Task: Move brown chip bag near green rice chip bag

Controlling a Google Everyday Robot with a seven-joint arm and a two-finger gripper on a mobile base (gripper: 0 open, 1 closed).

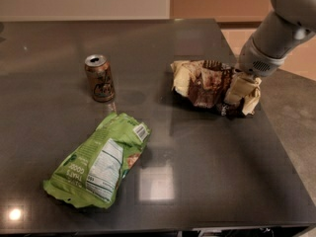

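Observation:
The brown chip bag (203, 83) lies crumpled on the dark table, right of centre, dark brown and cream. My gripper (242, 94) is down at the bag's right end, touching or very close to it, with the grey arm (276, 33) reaching in from the upper right. The green rice chip bag (98, 161) lies at the front left with its white nutrition panel and barcode facing up, well apart from the brown bag.
A small brown soda can (99, 77) stands upright at the left, behind the green bag. The dark table (207, 172) ends at the right edge just past the gripper and at the front edge below the green bag.

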